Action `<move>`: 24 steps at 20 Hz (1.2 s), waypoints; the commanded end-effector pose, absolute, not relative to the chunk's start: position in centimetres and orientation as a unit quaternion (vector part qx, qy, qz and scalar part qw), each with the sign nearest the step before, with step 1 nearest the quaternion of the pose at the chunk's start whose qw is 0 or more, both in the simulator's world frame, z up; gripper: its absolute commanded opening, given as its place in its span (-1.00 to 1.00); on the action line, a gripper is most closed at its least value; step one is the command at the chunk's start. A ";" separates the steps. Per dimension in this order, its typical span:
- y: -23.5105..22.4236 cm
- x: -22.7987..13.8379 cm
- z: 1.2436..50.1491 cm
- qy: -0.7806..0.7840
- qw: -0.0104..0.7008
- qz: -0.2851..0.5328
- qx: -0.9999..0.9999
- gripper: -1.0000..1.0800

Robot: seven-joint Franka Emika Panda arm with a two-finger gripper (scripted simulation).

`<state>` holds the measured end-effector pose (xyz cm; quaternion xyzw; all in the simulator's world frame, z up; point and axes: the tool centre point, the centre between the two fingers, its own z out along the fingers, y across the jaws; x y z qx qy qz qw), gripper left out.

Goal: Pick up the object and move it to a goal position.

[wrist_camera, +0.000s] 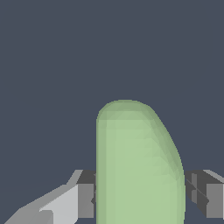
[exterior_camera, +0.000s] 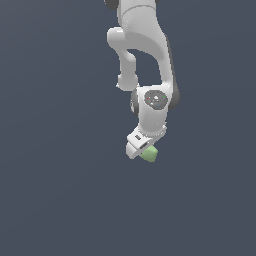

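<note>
The object (exterior_camera: 149, 154) is a small pale green matte lump with rounded edges, seen just below the white arm's hand in the exterior view. In the wrist view the object (wrist_camera: 138, 168) fills the middle, standing between the two grey fingers (wrist_camera: 83, 194). My gripper (exterior_camera: 145, 150) is shut on the object, with a finger pressed on each side of it; the gripper (wrist_camera: 140, 197) shows the same in the wrist view. The fingertips are mostly hidden behind the hand in the exterior view.
The white arm (exterior_camera: 145, 55) reaches in from the top of the exterior view. All around is a plain dark blue-grey surface (exterior_camera: 60, 190). No other object or marker shows.
</note>
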<state>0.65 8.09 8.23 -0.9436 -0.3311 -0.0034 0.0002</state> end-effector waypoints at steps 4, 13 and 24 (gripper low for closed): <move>7.8 1.5 9.5 -0.346 0.001 -0.019 -0.938 -1.00; 7.1 4.3 13.8 -0.396 0.003 -0.071 -0.916 -1.00; 6.2 7.9 21.0 -0.470 0.008 -0.152 -0.870 -1.00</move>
